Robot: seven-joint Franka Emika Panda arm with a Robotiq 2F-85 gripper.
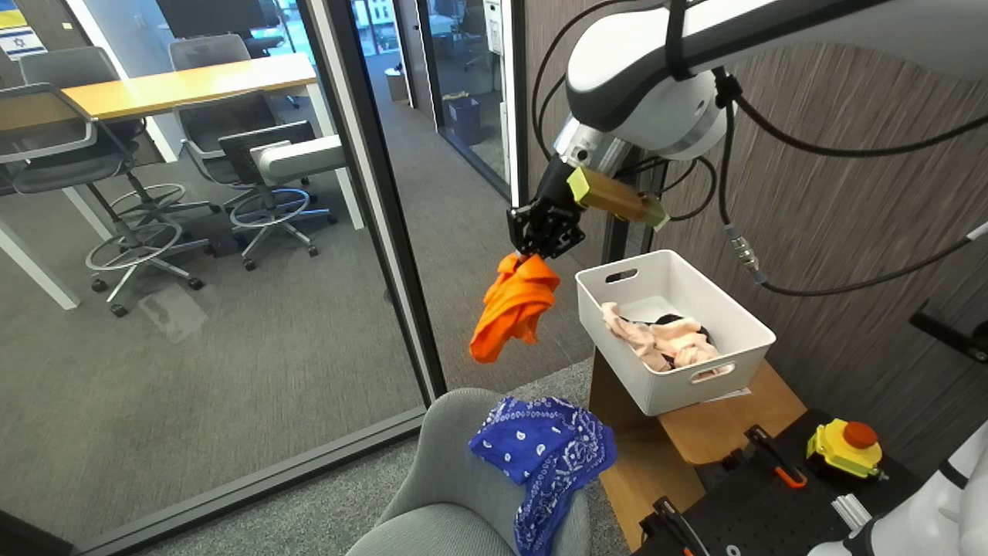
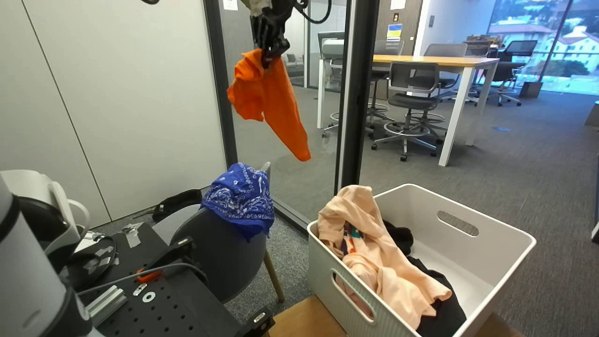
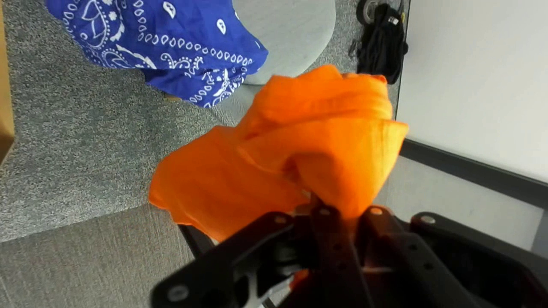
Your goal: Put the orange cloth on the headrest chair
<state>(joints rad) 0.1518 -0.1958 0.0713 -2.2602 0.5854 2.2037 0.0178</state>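
Note:
The orange cloth (image 1: 515, 309) hangs bunched in the air from my gripper (image 1: 529, 252), which is shut on its upper part. In an exterior view the cloth (image 2: 283, 110) hangs from the gripper (image 2: 270, 57) above and behind the grey chair (image 2: 210, 252). In the wrist view the cloth (image 3: 274, 162) fills the middle, pinched between the fingertips (image 3: 351, 218), and hides part of the chair (image 3: 295, 34). The chair (image 1: 455, 455) has a blue patterned bandana (image 1: 548, 448) draped over its backrest top, also seen in an exterior view (image 2: 241, 196). The orange cloth is apart from the chair.
A white bin (image 1: 617, 351) with peach and black cloths stands on a wooden surface beside the chair. A black pegboard table (image 2: 178, 299) with clamps and a yellow emergency-stop box (image 1: 841, 448) is near the robot base. A glass wall with a dark frame (image 1: 386, 232) rises behind the chair.

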